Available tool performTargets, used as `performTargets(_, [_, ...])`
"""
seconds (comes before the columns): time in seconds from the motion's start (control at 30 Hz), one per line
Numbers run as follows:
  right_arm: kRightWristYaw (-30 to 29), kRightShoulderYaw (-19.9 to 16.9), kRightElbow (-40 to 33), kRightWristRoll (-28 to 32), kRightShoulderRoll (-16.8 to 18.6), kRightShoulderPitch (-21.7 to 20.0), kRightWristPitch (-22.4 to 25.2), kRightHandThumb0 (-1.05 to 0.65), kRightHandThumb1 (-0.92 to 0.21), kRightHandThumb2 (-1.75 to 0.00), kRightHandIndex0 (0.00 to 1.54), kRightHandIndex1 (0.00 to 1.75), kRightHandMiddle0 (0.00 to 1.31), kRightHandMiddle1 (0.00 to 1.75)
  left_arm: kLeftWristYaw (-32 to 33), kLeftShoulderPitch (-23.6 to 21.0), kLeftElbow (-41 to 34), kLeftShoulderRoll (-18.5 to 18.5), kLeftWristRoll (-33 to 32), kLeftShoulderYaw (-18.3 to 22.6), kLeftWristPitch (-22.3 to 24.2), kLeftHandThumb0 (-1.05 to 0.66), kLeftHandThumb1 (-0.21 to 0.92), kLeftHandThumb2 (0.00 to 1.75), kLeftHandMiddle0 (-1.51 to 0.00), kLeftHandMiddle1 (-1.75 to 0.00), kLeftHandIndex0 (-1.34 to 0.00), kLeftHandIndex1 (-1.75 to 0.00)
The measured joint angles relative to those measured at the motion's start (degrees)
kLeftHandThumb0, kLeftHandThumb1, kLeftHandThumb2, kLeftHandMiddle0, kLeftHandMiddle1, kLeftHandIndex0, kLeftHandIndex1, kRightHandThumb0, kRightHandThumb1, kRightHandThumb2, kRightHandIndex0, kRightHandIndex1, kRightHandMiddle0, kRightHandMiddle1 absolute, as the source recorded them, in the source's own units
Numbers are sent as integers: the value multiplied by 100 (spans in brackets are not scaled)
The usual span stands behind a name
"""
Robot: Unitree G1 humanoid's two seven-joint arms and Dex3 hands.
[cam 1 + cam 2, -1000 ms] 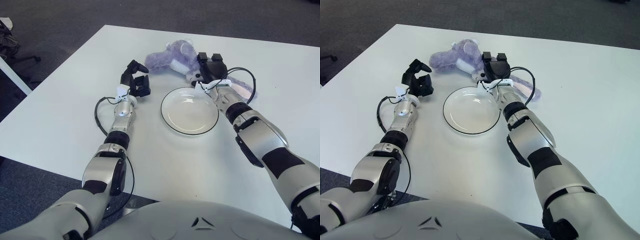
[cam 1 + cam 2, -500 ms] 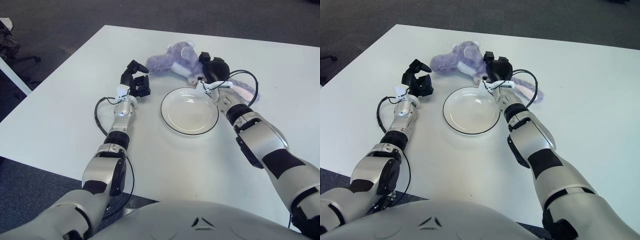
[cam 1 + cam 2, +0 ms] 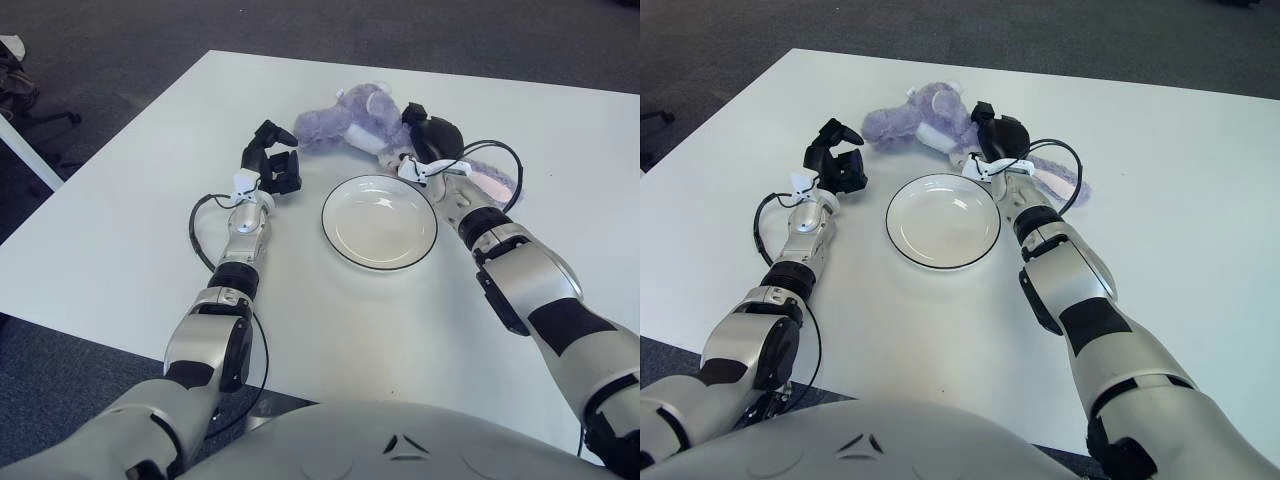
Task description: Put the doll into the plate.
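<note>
A purple and white plush doll [image 3: 350, 115] lies on the white table just beyond the plate, its pink-lined part [image 3: 488, 182] trailing to the right. The white plate [image 3: 379, 221] with a dark rim sits empty in the middle of the table. My right hand [image 3: 424, 137] is at the doll's near right side, fingers curled into the plush, beyond the plate's far right rim. My left hand [image 3: 274, 160] rests on the table left of the plate, fingers curled, holding nothing.
The white table [image 3: 120, 230] stretches wide on both sides. Its far edge and left edge border dark carpet [image 3: 120, 60]. A black cable loops around the right wrist [image 3: 500, 165] and another by the left forearm [image 3: 200, 225].
My right hand has moved a little up and to the right against the doll and closed on it. The doll has shifted slightly right. The left hand has not moved.
</note>
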Motion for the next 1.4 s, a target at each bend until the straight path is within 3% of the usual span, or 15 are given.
performTargets(0.43, [529, -167, -28, 214, -141, -83, -52, 0, 3, -164, 92, 156, 65, 175, -1, 0, -10, -4, 0, -18, 0, -44, 44, 117, -124, -175, -52, -175])
performTargets(0.8, [1613, -644, -147, 800, -394, -205, -120, 0, 2, -165, 91, 160, 65, 175, -1, 0, -20, 2, 3, -60, 1, -44, 44, 116, -122, -175, -51, -175])
performTargets(1.4, [2992, -1388, -645, 1659, -587, -276, 874, 0, 3, -168, 91, 163, 65, 175, -2, 7, -20, 57, 3, -77, 3, -44, 44, 116, -123, -175, -51, -175])
